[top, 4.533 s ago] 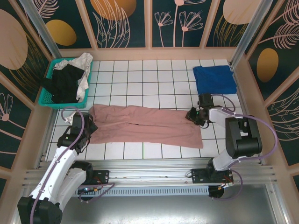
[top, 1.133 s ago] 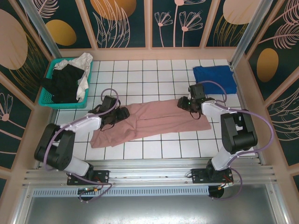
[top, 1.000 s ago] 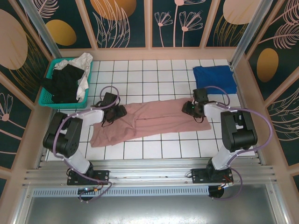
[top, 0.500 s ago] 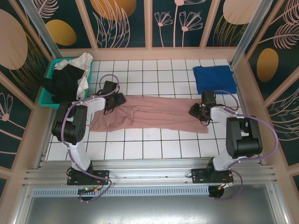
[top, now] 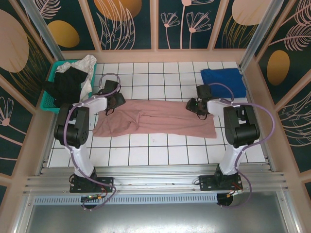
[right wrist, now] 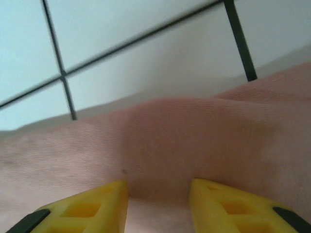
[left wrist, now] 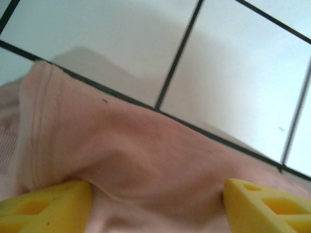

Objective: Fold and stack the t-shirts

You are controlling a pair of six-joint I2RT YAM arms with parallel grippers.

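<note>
**Pink tee laid out, fingers at both far corners**

We see the pink t-shirt (top: 155,120) lying lengthwise across the middle of the tiled tabletop (top: 160,80). At its far left corner our left fingers (left wrist: 48,204) stand spread wide, with cloth bunched between them. At its far right corner our right fingers (right wrist: 87,206) stand part open over the cloth. Beyond, a folded blue t-shirt (top: 223,82) lies far right, and a teal basket (top: 47,103) of black and white tees (top: 68,86) sits far left.
</note>
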